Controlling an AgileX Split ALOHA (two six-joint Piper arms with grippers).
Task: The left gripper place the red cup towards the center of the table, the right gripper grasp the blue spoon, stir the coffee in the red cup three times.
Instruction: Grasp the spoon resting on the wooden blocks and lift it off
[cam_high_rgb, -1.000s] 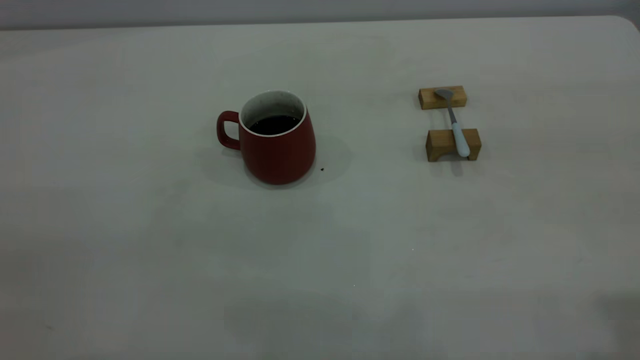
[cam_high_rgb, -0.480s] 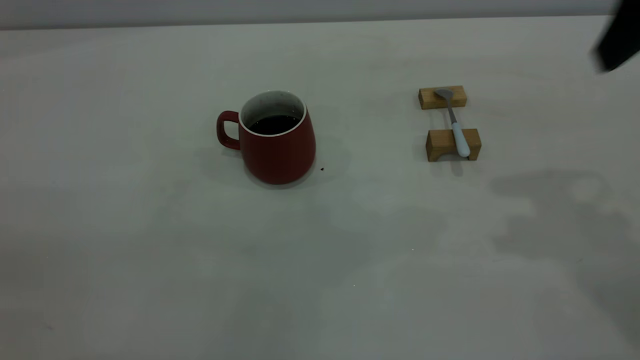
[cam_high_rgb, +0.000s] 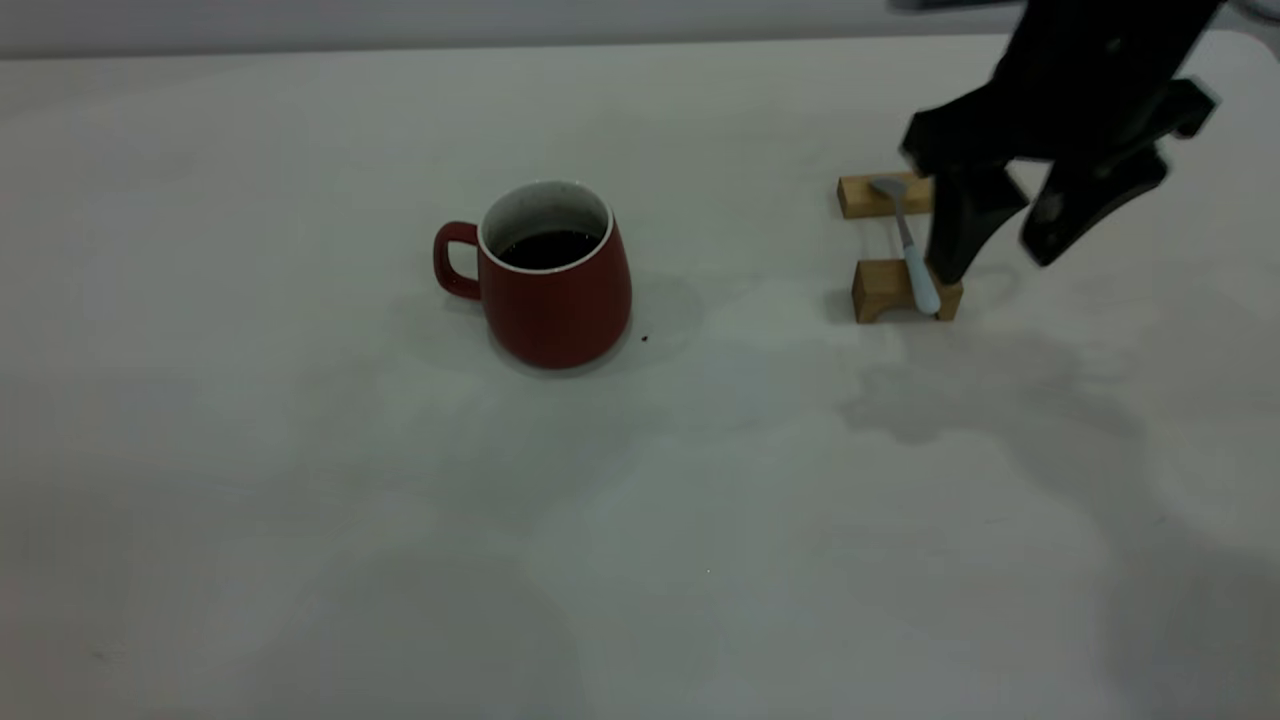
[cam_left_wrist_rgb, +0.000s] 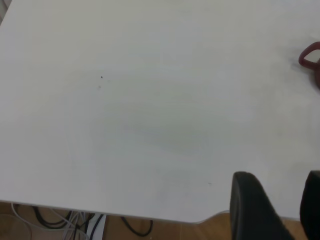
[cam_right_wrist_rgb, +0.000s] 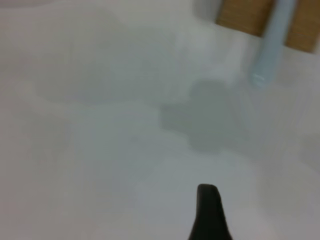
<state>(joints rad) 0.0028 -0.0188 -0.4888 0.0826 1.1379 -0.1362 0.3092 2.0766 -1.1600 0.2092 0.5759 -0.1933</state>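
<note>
The red cup stands left of the table's middle with its handle to the left and dark coffee inside. Its handle shows at the edge of the left wrist view. The blue spoon lies across two wooden blocks, bowl on the far one. My right gripper hangs open just right of the spoon's handle, nothing between its fingers. In the right wrist view one finger shows, with the spoon handle ahead. My left gripper is open over the table's edge, far from the cup.
The far wooden block and the near wooden block hold the spoon off the table. A small dark speck lies beside the cup. Cables hang below the table edge.
The right arm has swung in from the upper right and come down beside the spoon. The cup, spoon and blocks have not moved.
</note>
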